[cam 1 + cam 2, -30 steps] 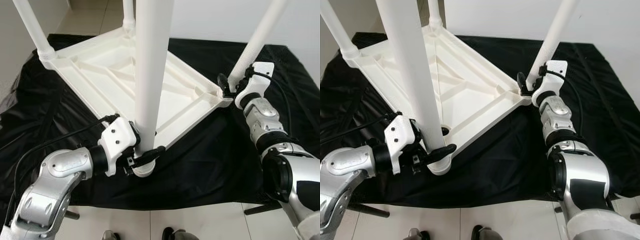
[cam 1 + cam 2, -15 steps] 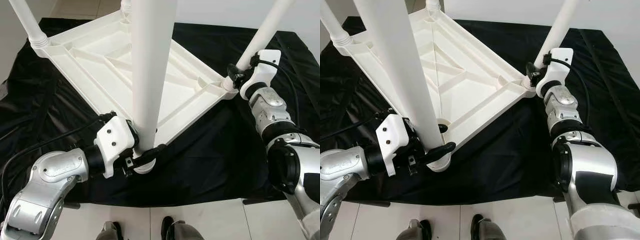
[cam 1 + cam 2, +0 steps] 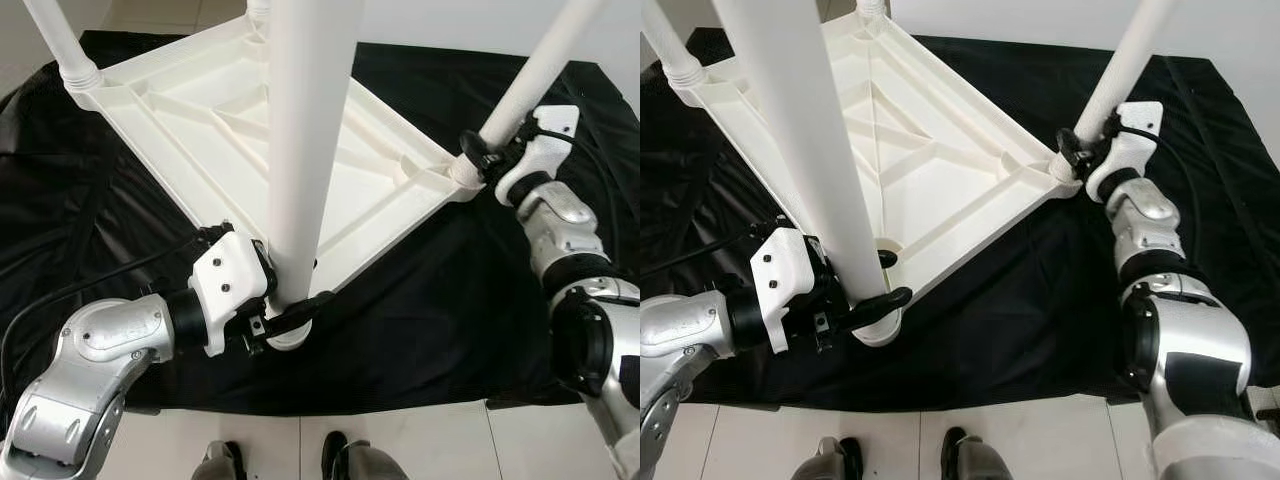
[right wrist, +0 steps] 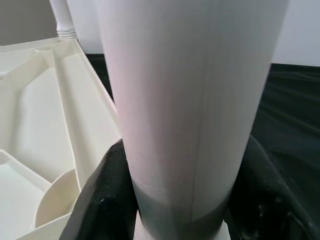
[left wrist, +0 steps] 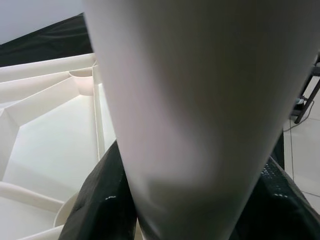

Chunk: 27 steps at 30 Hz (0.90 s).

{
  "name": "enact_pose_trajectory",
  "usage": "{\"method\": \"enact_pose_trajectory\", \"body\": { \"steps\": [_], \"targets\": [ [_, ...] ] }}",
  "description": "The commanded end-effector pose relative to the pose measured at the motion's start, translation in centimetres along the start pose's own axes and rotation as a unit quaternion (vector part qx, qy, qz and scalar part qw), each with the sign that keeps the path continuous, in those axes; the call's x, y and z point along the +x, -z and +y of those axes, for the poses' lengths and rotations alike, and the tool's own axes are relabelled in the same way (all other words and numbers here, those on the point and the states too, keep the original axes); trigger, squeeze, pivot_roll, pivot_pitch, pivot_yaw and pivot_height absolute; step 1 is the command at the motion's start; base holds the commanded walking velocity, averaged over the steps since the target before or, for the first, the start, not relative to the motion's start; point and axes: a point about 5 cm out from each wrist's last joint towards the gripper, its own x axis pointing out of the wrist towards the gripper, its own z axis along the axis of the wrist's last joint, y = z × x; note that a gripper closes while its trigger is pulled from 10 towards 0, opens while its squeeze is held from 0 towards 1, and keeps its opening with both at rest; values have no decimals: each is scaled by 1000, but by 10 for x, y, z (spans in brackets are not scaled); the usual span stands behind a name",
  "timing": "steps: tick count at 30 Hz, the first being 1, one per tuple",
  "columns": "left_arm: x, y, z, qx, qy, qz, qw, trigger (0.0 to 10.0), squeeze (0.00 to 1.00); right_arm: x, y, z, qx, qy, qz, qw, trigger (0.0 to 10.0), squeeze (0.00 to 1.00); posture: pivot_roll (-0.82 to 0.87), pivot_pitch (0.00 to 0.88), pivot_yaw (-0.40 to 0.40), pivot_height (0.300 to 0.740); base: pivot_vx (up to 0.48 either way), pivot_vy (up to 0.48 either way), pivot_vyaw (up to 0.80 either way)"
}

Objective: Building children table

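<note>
- Left gripper [image 3: 290, 318] is clamped round the near leg [image 3: 305, 150] at its base, 6 o'clock corner.
- Right gripper [image 3: 478, 158] is clamped round the right leg [image 3: 540, 70], 3 o'clock corner.
- Upturned tabletop [image 3: 200, 130]: smooth ribbed white plastic, laid on black cloth [image 3: 440, 300].

- Right gripper [image 3: 478, 158] — clamped on the right leg [image 3: 535, 75] — has swung outward with its table corner.
- Tabletop [image 3: 240, 140] has turned slightly (camera shifted too).
</note>
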Motion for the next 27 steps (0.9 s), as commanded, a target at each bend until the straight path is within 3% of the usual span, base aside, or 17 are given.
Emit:
{"method": "enact_pose_trajectory", "body": {
  "steps": [1, 2, 15, 27],
  "targets": [
    [1, 50, 3, -96, -52, 114, 987, 431, 0, 1, 22, 30, 15, -101, 27, 994, 0, 0, 107, 316, -86, 740, 0, 0, 0],
    [-1, 50, 3, -97, -56, 115, 987, 0, 0, 0, 23, 33, 19, -115, 28, 993, 0, 0, 116, 317, -103, 740, 0, 0, 0],
    [-11, 46, -5, -112, -95, 112, 983, 0, 0, 1, 29, 60, 56, -227, 21, 972, 0, 0, 131, 305, -128, 740, 0, 0, 0],
    [-34, 40, -12, -121, -136, 129, 975, 0, 0, 9, 31, 86, 78, -264, 24, 961, 0, 0, 167, 308, -132, 740, 0, 0, 0]
  ]
}}
